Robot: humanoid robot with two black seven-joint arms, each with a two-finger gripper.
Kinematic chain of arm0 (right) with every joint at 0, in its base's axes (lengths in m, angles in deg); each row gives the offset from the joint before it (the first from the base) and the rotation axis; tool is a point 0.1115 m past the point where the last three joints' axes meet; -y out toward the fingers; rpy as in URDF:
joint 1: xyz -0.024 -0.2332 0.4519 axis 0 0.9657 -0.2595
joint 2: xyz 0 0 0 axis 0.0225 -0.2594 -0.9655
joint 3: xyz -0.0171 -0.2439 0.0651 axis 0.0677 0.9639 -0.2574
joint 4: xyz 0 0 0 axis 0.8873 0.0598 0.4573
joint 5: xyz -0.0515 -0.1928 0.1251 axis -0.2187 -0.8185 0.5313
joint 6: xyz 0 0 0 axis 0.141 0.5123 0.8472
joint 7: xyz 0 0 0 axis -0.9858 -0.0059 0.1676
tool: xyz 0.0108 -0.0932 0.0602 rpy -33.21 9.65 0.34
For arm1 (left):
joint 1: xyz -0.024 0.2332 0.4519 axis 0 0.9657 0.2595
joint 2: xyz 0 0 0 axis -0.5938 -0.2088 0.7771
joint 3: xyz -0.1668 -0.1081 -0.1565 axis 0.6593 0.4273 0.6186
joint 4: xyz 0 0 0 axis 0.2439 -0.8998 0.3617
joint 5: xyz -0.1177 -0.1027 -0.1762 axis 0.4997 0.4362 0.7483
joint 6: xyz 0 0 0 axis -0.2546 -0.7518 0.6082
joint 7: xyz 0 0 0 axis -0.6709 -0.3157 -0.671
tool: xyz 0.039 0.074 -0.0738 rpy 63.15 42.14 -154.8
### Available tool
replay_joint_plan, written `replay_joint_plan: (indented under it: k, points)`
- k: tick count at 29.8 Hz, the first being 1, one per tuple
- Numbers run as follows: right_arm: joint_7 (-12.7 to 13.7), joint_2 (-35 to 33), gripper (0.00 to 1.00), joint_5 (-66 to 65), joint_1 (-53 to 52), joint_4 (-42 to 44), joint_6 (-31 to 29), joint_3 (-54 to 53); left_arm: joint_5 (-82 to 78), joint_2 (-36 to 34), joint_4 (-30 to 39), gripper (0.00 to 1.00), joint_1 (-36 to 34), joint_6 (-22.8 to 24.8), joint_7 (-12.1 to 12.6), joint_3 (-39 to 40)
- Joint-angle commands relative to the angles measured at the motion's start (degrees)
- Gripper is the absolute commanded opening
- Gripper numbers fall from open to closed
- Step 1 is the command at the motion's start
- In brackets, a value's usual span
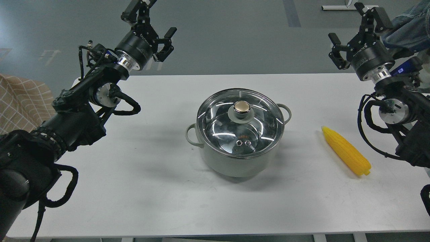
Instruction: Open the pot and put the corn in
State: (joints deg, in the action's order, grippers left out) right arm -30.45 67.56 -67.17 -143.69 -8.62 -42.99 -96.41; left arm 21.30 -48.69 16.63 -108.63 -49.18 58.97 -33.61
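Note:
The pale grey-green pot (235, 161) stands in the middle of the white table (134, 188), covered by a round glass lid (240, 123) with a brass-coloured knob (242, 107). The yellow corn (346, 150) lies on the table to the pot's right, pointed end away from me. My left gripper (149, 22) is raised beyond the table's far left edge, open and empty. My right gripper (357, 28) is raised beyond the far right edge, open and empty. Both are well apart from the pot and the corn.
A checked cloth (20, 101) shows at the left edge beside the table. Blue denim fabric (410, 30) appears at the top right behind my right arm. Grey floor lies beyond the table's far edge.

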Motion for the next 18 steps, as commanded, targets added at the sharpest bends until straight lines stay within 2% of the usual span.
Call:
replay_joint_plan:
  k: [1, 6, 18]
  points:
    - [0.0, 0.5, 1.00, 0.0, 0.0, 0.0, 0.1, 0.1, -0.1, -0.1, 0.5, 0.98, -0.1, 0.0, -0.1, 0.1]
    - [0.0, 0.9, 1.00, -0.2, 0.1, 0.1, 0.2, 0.2, -0.1, -0.4, 0.8, 0.98, -0.1, 0.0, -0.8, -0.4]
    - [0.0, 0.5, 1.00, -0.3, 1.2, 0.5, 0.3, 0.5, -0.7, -0.5, -0.1, 0.98, 0.0, 0.0, -0.6, -1.0]
